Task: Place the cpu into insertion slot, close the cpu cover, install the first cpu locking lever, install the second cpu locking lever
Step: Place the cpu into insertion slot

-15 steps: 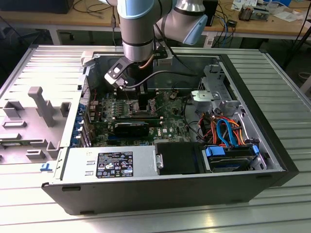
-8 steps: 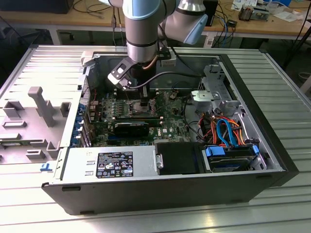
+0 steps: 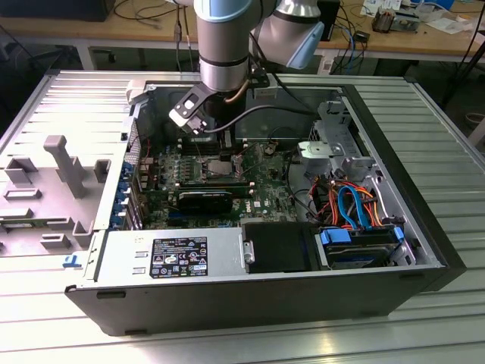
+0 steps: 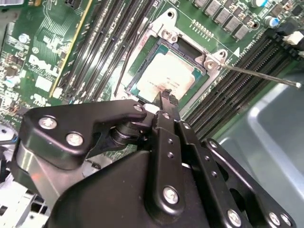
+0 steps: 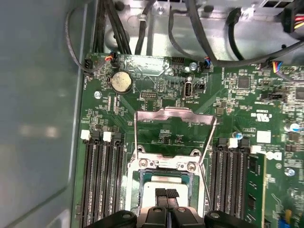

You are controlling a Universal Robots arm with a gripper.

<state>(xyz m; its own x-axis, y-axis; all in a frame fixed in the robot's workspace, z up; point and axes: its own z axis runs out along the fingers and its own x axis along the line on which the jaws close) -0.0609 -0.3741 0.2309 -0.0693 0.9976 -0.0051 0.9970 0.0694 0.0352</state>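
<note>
The cpu [image 5: 166, 181] lies flat in the insertion slot [image 5: 140, 178] on the green motherboard; its silver-grey top [image 4: 164, 76] shows within the dark socket rim [image 4: 153, 47]. My gripper [image 5: 166, 192] hovers directly over the chip's near edge, fingertips [image 4: 169, 99] pressed together and shut with nothing between them. The cpu cover [image 5: 173, 113] stands open, swung back off the socket, with bare board visible through its opening. Both thin locking levers [image 5: 135, 137] [image 5: 209, 142] are raised and unlatched; one rod [image 4: 259, 74] juts out sideways. In the exterior view the gripper [image 3: 219, 152] sits just above the socket [image 3: 220, 168].
Memory slots [image 5: 97, 180] flank the socket on both sides. A long black heatsink block [image 3: 204, 199] lies in front of the socket, then the power supply [image 3: 170, 255]. Drives with blue and orange cables [image 3: 355, 206] fill the exterior view's right. The grey case wall [image 5: 38, 118] stands close by.
</note>
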